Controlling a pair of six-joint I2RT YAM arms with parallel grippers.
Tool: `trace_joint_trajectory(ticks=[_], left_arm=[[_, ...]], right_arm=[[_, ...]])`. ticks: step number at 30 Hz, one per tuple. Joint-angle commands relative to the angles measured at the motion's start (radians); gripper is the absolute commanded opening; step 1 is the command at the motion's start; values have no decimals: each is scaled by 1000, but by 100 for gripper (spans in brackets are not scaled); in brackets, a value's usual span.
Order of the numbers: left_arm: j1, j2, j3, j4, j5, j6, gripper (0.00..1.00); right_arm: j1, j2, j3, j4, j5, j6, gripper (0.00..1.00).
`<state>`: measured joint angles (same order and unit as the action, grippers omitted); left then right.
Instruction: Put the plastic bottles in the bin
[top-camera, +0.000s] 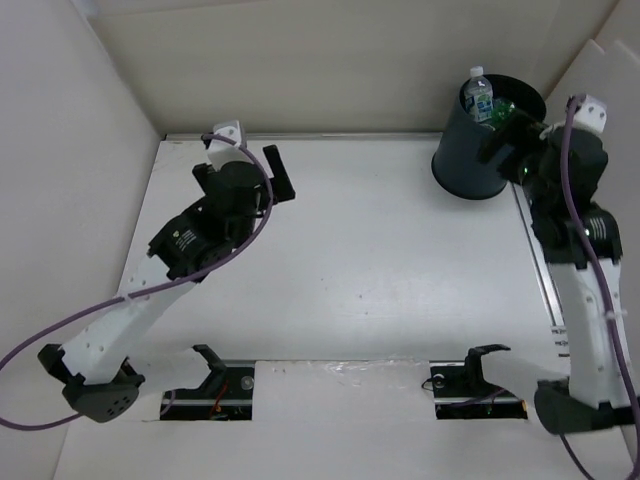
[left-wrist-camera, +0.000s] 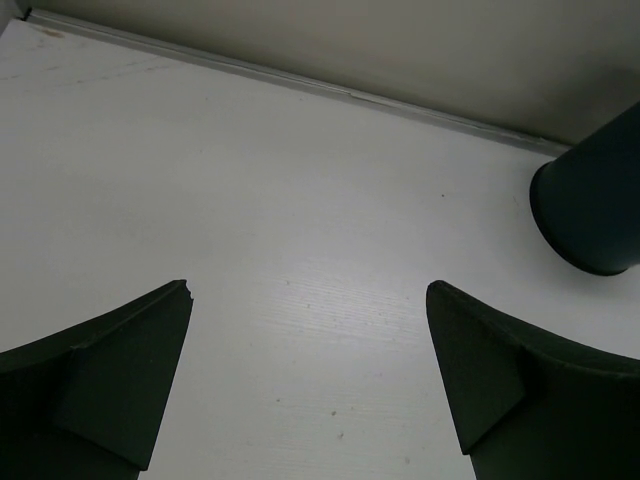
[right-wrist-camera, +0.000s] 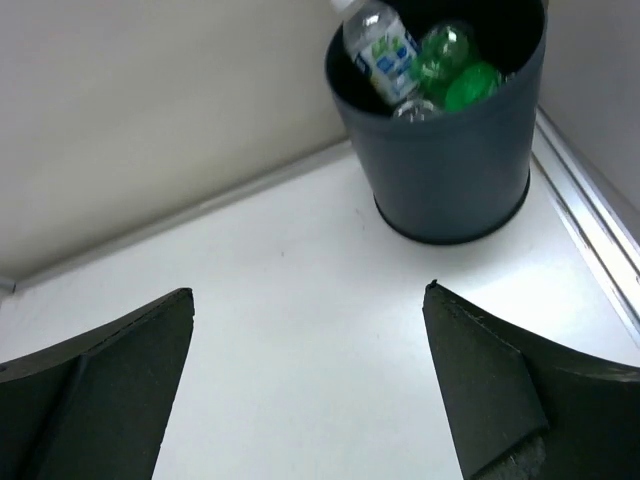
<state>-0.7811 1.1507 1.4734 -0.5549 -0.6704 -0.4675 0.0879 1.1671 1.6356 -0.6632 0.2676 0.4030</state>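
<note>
Loaded bin (right-wrist-camera: 450, 180); left tool (left-wrist-camera: 308, 287) and right tool (right-wrist-camera: 308, 292) both spread, empty.
A clear bottle (right-wrist-camera: 382, 45) and green bottle (right-wrist-camera: 470, 85) lie inside it, far-right on the tabletop (top-camera: 380, 260); retreat high, clear of its rim.

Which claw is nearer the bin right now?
Right. The right claw hangs close beside the bin; the left claw is far off across the table to its left.

The dark grey-blue bin (top-camera: 468, 165) at the white surface's (top-camera: 380, 260) far right corner holds a green bottle (right-wrist-camera: 462, 78) and a clear bottle (right-wrist-camera: 382, 48) with white cap and blue-and-white label.
</note>
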Motion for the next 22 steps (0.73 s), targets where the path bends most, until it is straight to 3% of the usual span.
trace_joint_trajectory(ticks=[1, 3, 9, 15, 22], left_arm=[[5, -114, -31, -49, -87, -23, 100], [5, -175, -77, -50, -87, -37, 100], [5, -461, -284, 4, -107, -68, 100], [5, -617, -432, 38, -98, -68, 100], [5, -638, -496, -19, -116, -143, 100]], right_arm=[[76, -119, -138, -67, 89, -56, 100], [203, -205, -189, -96, 197, -56, 100], [299, -463, -301, -182, 96, -32, 100], [320, -500, -326, -268, -13, -84, 100], [389, -540, -349, -292, 80, -93, 100]])
